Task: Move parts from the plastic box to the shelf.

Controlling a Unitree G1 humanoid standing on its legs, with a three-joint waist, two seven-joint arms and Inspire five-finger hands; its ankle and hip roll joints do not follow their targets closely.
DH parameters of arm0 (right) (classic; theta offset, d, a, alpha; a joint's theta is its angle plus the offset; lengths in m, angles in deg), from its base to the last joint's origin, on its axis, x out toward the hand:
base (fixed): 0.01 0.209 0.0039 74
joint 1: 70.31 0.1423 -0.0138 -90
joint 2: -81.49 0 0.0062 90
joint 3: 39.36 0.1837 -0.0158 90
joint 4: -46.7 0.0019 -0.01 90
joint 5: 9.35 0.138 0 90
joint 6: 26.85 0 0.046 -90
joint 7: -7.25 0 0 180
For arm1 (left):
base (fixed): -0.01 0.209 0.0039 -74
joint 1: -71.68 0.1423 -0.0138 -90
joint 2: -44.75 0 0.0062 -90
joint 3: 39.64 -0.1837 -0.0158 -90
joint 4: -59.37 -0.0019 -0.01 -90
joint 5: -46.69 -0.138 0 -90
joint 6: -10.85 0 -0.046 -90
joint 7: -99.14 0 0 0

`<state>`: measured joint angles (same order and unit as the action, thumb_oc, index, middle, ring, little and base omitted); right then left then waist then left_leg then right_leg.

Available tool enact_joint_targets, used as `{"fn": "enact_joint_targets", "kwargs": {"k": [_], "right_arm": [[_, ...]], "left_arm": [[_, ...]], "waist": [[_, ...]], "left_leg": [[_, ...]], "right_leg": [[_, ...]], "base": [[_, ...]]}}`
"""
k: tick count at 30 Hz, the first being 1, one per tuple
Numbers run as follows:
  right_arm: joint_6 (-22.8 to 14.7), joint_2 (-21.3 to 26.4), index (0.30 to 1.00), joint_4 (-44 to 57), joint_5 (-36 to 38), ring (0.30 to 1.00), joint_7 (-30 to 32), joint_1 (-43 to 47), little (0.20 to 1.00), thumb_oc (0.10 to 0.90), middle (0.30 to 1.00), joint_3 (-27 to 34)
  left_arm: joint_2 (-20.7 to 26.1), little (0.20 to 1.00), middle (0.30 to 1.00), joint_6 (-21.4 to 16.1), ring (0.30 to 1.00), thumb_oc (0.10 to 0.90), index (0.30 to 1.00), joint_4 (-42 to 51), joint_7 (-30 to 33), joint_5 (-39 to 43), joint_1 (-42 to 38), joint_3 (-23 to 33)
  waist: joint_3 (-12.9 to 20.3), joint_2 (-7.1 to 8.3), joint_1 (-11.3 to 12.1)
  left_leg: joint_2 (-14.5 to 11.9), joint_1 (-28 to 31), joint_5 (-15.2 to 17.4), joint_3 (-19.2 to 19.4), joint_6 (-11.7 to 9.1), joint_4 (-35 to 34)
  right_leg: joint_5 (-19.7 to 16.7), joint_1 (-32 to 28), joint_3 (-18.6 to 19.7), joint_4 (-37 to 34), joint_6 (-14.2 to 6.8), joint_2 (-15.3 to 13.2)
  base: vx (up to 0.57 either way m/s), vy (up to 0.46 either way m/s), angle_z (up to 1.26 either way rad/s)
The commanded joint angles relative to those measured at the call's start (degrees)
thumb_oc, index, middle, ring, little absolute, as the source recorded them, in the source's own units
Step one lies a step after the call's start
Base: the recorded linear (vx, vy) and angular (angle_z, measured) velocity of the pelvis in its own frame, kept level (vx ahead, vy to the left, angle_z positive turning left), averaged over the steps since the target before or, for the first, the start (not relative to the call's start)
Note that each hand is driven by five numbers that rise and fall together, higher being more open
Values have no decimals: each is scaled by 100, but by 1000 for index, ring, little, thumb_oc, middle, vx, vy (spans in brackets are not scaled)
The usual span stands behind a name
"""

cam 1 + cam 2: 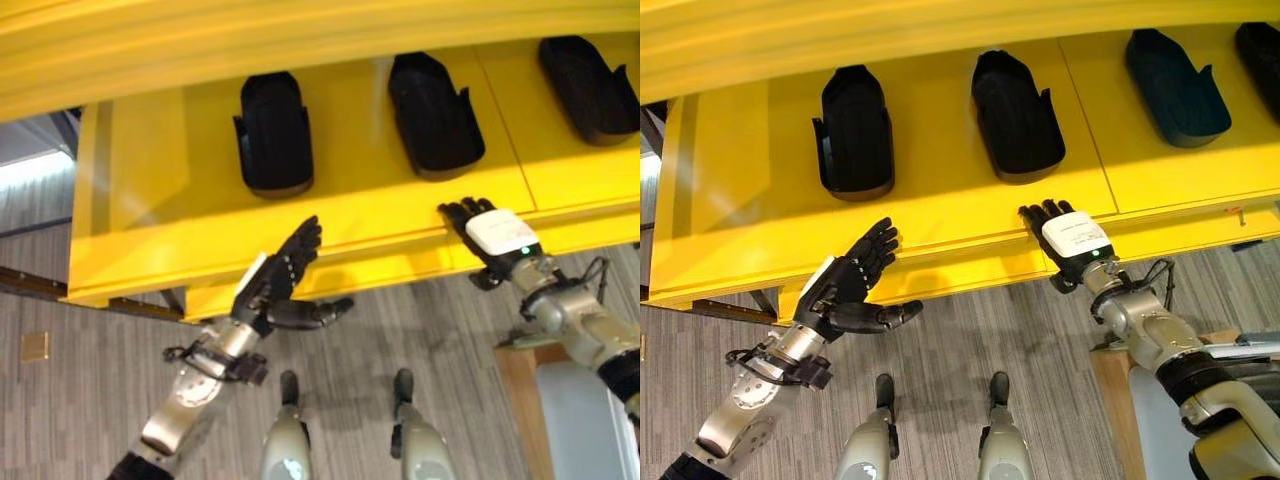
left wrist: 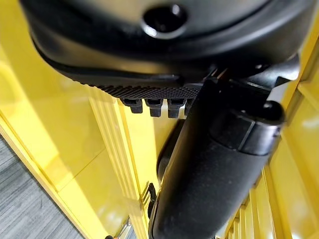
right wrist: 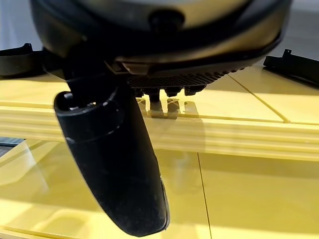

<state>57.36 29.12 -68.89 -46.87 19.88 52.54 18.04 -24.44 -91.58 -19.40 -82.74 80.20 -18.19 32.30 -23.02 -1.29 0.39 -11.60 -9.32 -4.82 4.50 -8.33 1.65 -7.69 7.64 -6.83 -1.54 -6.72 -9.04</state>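
Black moulded parts lie on the yellow shelf (image 1: 370, 205): one part (image 1: 273, 132) at the left, a second part (image 1: 432, 115) in the middle, a third part (image 1: 590, 88) at the right. My left hand (image 1: 280, 275) is open in front of the shelf's front edge, below the left part, fingers straight and thumb out, holding nothing. My right hand (image 1: 490, 235) is open too, with its fingers lying flat over the shelf's front edge just below the middle part. In the right wrist view its thumb (image 3: 114, 164) hangs free before the shelf lip (image 3: 224, 134).
An upper yellow shelf board (image 1: 250, 45) overhangs the parts. Grey carpet floor (image 1: 80, 400) lies below the shelf. A wooden piece (image 1: 520, 390) and a pale box wall (image 1: 580, 420) stand at my lower right.
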Motion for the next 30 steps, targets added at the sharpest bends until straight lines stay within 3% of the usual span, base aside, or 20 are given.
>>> {"fn": "enact_joint_targets", "kwargs": {"k": [1,30], "right_arm": [[177,92,1000,-335,380,1000,327,952,1000,900,1000,-53],[269,98,1000,-923,709,1000,367,1664,1000,900,1000,-348]], "left_arm": [[-153,1000,1000,-499,1000,900,1000,485,-56,110,-70,169],[-174,1000,1000,-506,1000,900,1000,461,28,102,25,318]], "waist": [[320,16,126],[185,0,274]], "left_leg": [[118,-248,-45,60,405,256],[202,-471,-98,-54,436,257]], "right_leg": [[1073,613,26,1765,130,-181],[1024,746,-65,1783,114,-255]], "base": [[0,0,0],[1,0,2]]}}
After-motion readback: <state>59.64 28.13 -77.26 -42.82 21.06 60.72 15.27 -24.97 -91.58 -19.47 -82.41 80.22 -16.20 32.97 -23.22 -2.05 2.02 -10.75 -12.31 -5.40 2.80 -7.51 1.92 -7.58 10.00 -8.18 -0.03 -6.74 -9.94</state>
